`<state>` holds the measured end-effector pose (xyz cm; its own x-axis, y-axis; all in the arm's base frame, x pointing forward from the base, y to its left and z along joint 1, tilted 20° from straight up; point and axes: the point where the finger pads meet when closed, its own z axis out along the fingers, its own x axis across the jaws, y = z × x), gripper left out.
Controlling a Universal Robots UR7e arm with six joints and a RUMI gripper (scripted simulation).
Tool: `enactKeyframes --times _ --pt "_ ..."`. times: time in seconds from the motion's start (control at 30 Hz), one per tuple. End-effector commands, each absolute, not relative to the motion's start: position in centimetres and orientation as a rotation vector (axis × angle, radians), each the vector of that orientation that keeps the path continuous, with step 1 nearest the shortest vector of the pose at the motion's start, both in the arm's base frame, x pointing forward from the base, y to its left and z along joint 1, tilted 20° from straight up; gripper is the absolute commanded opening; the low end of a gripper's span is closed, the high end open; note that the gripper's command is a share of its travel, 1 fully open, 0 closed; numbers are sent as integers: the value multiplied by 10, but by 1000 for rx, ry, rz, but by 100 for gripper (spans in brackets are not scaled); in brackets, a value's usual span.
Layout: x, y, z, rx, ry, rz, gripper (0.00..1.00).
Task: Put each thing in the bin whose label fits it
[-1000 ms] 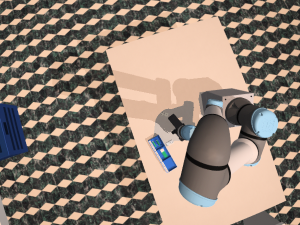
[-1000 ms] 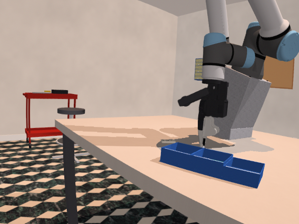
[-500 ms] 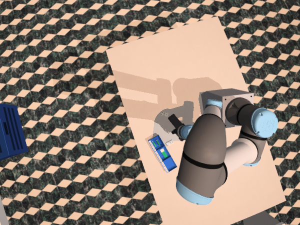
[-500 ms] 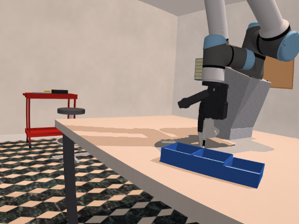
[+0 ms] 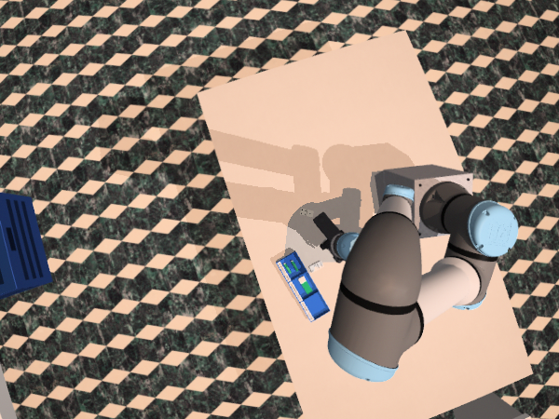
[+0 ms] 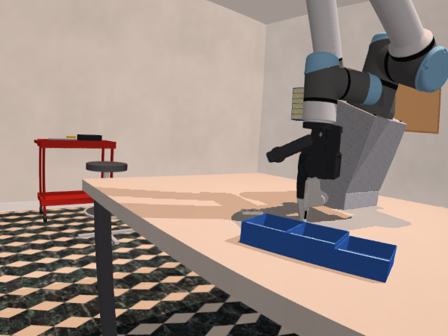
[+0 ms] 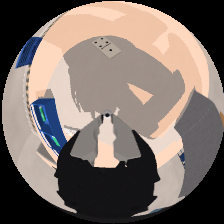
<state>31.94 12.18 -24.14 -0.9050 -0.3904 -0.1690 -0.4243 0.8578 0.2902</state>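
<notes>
Claw [image 5: 332, 240] [image 6: 305, 217] [image 7: 107, 114], low, tips pinching small dark-centred piece [image 6: 305, 215] [image 7: 107, 115]. Technique: straight lift, level carry clear of blue bins [image 5: 318, 305] [image 6: 284, 247] [image 7: 50, 124], low release after label match. Domino [image 5: 306, 212] [image 6: 252, 211] [image 7: 106, 48]: on bench [image 5: 326, 93] [image 6: 179, 181] [image 7: 155, 20], upper middle of wrist frame; pips legible there only. Green contents: visible from top, concealed behind walls in exterior.
</notes>
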Motion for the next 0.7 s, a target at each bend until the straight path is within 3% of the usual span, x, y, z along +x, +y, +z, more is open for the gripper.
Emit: enactKeyframes --times 0.0,0.67 --pt "320 122 -241 -643 2926 493 0" --pt "319 117 -229 -643 2926 493 0"
